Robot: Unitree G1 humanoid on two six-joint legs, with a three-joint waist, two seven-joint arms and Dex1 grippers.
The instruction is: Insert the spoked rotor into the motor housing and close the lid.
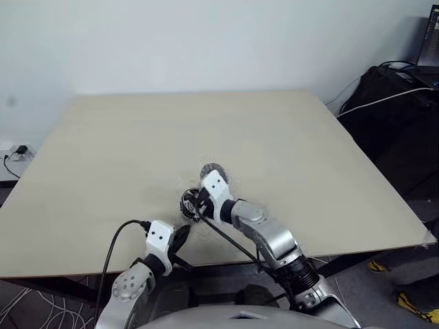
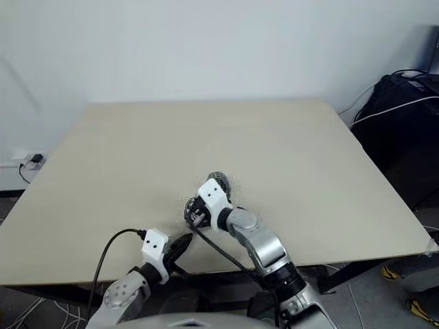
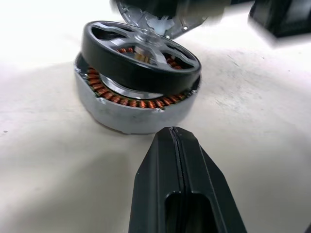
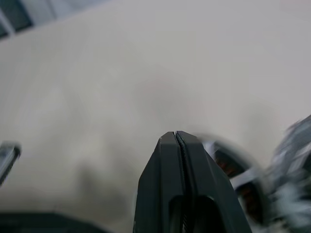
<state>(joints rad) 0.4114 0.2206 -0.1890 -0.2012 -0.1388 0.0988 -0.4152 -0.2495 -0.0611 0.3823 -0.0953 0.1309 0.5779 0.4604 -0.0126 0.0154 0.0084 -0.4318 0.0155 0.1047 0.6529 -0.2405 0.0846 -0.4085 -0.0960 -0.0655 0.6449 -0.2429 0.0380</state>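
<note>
A wide pale table (image 1: 288, 137) is seen, bare across its far, left and right stretches. Close to the near edge, left of centre, the motor housing (image 3: 131, 114) is set flat, its axis upright. The spoked rotor (image 3: 141, 53) is lodged in it, tilted, one side raised. The lid (image 1: 213, 169) is found just beyond. The left gripper (image 3: 177, 138) is pressed closed, empty, near the housing. The right gripper (image 4: 176, 141) is likewise closed, empty, beside the parts.

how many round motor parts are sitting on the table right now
3: a silver housing with copper windings near the table's front edge, a black-rimmed spoked rotor resting tilted on it, and a grey disc lid just behind. Others may be hidden by the right arm.
</note>
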